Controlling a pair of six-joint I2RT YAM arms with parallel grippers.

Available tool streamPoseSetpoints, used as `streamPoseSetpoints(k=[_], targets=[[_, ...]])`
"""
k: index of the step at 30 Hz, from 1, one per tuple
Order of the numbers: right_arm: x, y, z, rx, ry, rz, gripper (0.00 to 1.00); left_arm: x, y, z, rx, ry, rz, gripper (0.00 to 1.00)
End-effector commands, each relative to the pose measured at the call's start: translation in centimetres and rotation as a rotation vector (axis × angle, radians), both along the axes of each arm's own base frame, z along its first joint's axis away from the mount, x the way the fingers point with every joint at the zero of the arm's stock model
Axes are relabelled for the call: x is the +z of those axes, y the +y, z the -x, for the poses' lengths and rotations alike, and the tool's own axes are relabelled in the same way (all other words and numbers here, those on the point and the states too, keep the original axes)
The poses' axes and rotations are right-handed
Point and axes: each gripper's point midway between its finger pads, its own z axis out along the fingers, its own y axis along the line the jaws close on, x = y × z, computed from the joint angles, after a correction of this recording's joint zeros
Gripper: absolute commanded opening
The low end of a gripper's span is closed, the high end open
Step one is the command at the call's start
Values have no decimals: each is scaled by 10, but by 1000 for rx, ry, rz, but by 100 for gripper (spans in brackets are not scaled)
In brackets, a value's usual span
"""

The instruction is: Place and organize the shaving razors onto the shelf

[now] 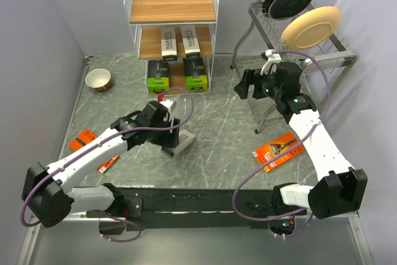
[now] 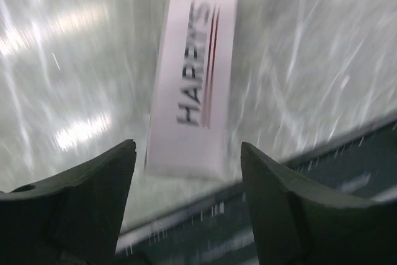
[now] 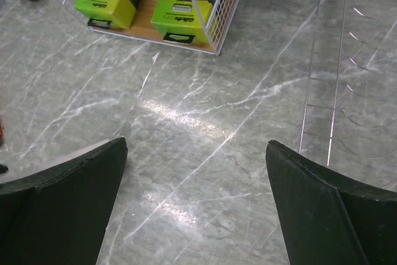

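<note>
Left wrist view reads "HARRY'S" on a white box [image 2: 193,79].

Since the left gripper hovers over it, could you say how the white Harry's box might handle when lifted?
The Harry's box looks like flat-sided cardboard, so probably stiff and unlikely to roll. Being long and narrow, it may swing if gripped near one end.

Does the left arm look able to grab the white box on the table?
Probably yes: the left gripper hangs open just over the white box, spread wider than it, with nothing between.
</note>
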Motion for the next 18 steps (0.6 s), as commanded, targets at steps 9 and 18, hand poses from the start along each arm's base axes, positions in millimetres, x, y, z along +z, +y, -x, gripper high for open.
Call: streamPoseSetpoints(k=[9,18], targets=[[12,0,-3,-6,-48,-22,100,-46,7,58,-24,282,-5,100],[18,-2,5,-1,-80,-18,100,-8,-25,-5,-194,48,-12,99]])
